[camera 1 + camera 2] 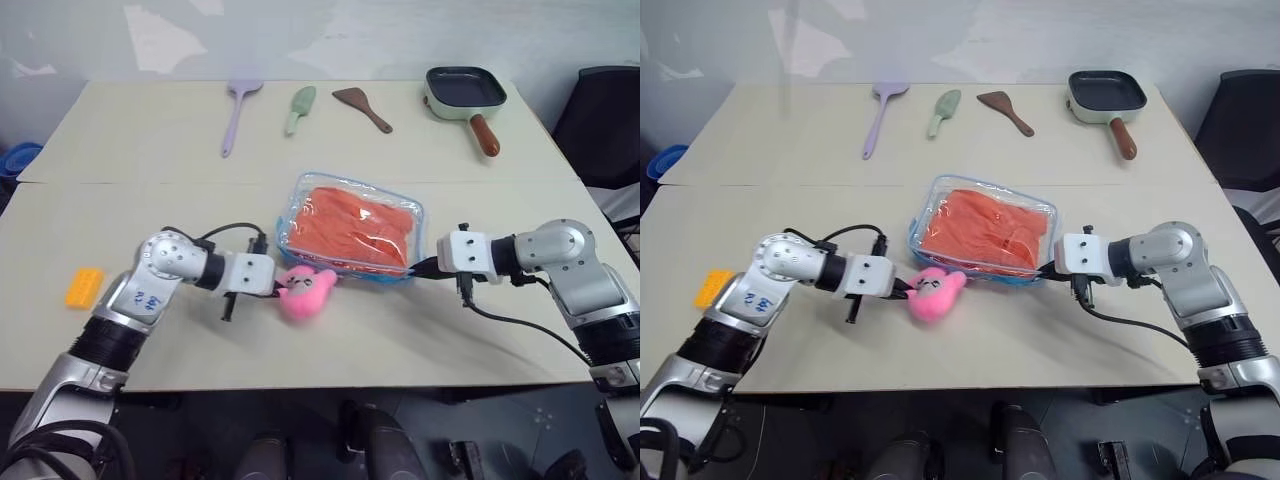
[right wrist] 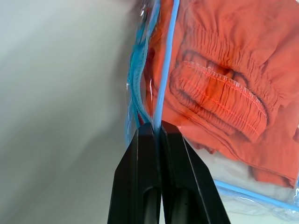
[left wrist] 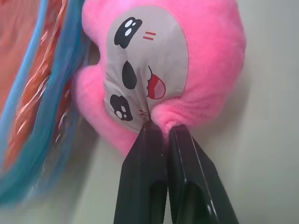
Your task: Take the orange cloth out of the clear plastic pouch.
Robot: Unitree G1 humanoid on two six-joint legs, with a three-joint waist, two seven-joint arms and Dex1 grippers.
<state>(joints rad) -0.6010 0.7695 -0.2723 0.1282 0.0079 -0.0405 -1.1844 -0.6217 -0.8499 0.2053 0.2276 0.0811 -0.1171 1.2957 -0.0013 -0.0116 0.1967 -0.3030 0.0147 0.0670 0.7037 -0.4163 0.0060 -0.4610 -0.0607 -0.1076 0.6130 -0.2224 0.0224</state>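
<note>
Cloth [image 1: 358, 230] sits inside pouch [image 1: 293, 203]; right gripper [image 2: 156, 125] clamps pouch's blue edge, left gripper [image 3: 161, 126] pinches pink plush [image 1: 305, 290] beside pouch.

One pouch [image 1: 350, 228] lies at the middle of the frame, with one orange cloth [image 1: 358, 226] inside it. One pink plush toy [image 1: 304, 291] sits just below and to the left of it. Across the top run four cooking things — one purple spatula [image 1: 238, 108], one green scoop [image 1: 299, 109], one brown turner [image 1: 361, 108] and one square pan [image 1: 467, 98]. One small orange block [image 1: 83, 287] lies at the far left — all on one bench [image 1: 120, 140].
</note>
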